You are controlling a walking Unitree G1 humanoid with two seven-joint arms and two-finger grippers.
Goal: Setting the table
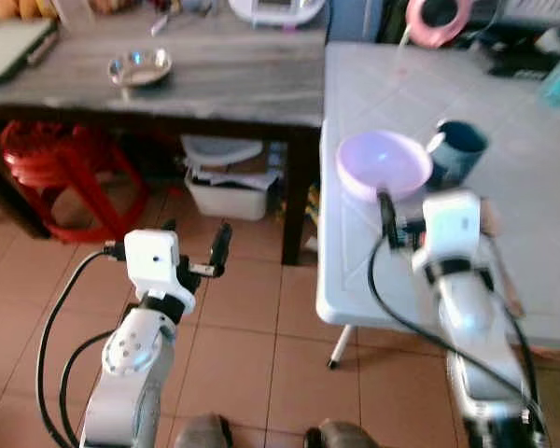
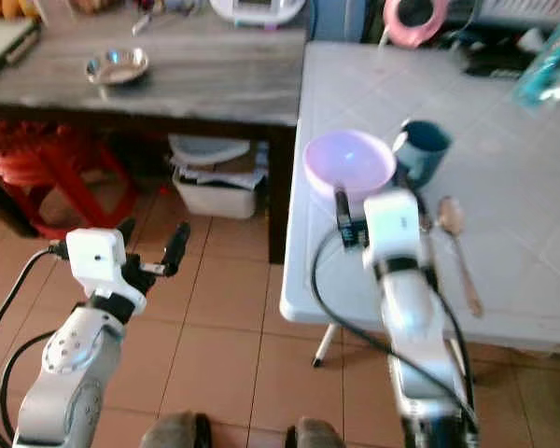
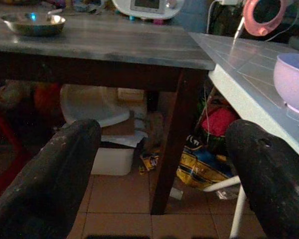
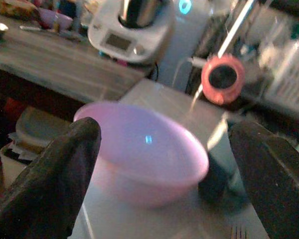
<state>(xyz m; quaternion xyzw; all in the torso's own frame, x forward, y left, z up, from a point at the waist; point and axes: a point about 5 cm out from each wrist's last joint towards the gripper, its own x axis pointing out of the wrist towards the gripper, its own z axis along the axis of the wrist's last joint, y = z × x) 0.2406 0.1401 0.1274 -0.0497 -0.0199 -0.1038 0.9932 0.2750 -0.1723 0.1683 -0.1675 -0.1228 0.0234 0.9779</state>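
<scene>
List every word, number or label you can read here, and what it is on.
None can be read.
White kitchen machine: its display panel is too blurred.
Bottle: white label, print too blurred.
Yellow bag under the table: print too small.

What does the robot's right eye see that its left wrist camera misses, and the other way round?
Right eye extras: the spoon and teal mug on the white table. Left wrist extras: a yellow bag under that table. Shared: the pink bowl and the steel bowl on the dark table.
</scene>
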